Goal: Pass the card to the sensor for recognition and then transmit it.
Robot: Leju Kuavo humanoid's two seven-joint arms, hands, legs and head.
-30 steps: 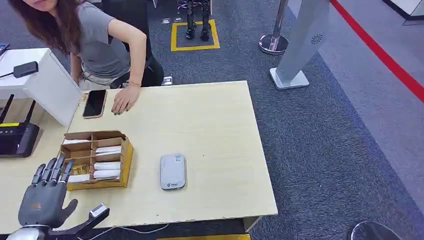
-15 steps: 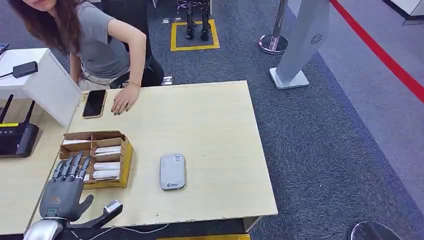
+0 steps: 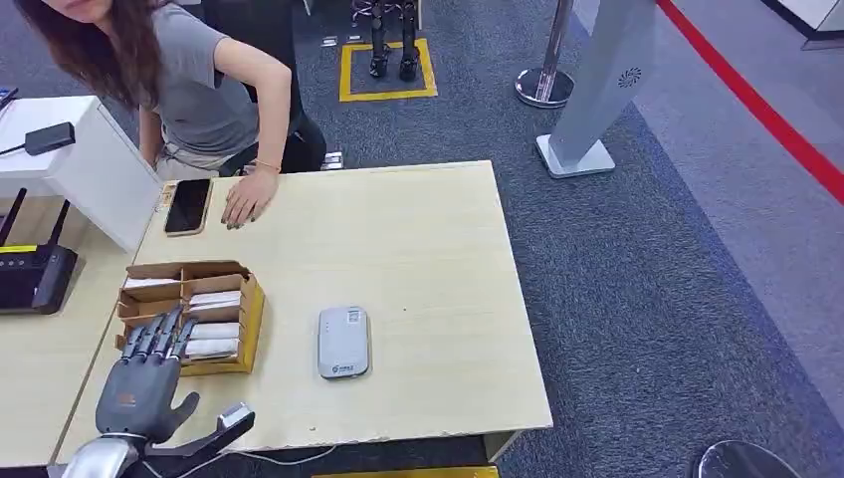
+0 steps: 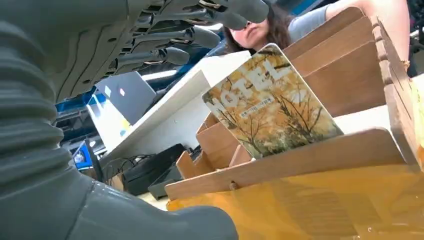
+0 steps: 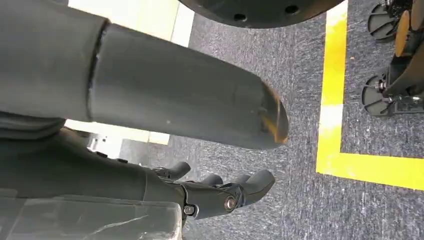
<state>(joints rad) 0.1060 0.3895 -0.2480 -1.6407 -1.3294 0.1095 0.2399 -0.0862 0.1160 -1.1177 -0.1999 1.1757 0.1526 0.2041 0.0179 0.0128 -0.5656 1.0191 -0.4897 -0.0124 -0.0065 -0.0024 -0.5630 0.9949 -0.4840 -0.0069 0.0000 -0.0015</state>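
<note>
Left hand: the left hand (image 3: 142,383) hovers over the worktop (image 3: 428,259) at about 7 o'clock, fingers spread and straight, holding nothing; its fingertips reach over the near edge of the card box (image 3: 189,317). In the left wrist view the fingers (image 4: 200,37) stretch above the box, apart from the card.
Right hand: the right hand (image 5: 220,192) hangs over grey carpet beside a yellow floor line (image 5: 334,100), fingers nearly straight with nothing in them.
Card: a card (image 4: 270,102) with a yellow tree print stands tilted in a compartment of the box, leaning on a wooden divider; white cards (image 3: 214,334) lie stacked in the neighbouring slots.
Card box: cardboard with yellow sides, at 8 o'clock on the worktop, just beyond the left hand.
Sensor: a small grey-white sensor (image 3: 344,342) lies flat near the front, at 6 o'clock, well apart from the box.
Person: a person (image 3: 189,85) in a grey shirt leans in at 11 o'clock, one hand (image 3: 246,199) flat on the worktop beside a dark phone (image 3: 187,206).
Router: a black router (image 3: 35,274) stands at 9 o'clock.
</note>
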